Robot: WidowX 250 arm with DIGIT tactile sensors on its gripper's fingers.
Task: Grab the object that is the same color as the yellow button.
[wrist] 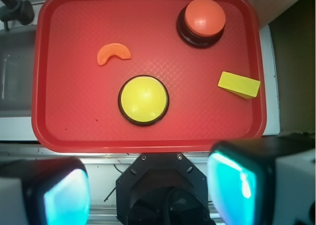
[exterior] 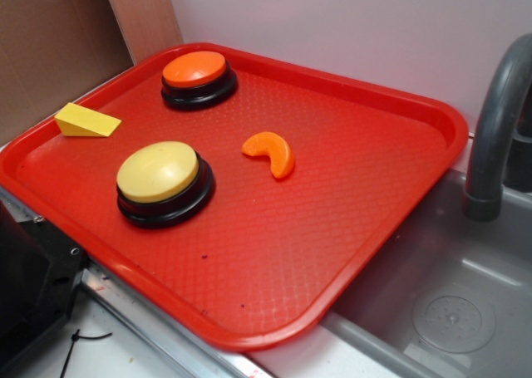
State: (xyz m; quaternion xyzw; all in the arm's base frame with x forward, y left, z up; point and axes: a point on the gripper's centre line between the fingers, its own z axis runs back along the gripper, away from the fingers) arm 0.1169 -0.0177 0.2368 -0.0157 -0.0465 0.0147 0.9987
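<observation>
Yellow wedge (exterior: 86, 120) at tray edge (lying flat), apart from yellow button (exterior: 160, 174).

No readable text, labels, brands or numbers anywhere: tray (exterior: 399, 228), both buttons and the blocks are all plain, unmarked.

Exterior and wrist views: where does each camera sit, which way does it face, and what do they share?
Exterior: off one corner of the red tray, looking down at an angle; sink alongside; no gripper visible.
Wrist: high above, looking straight down; open gripper with two blurred fingers fills the bottom edge.
Shared: yellow button, orange button, yellow wedge, orange slice.
</observation>
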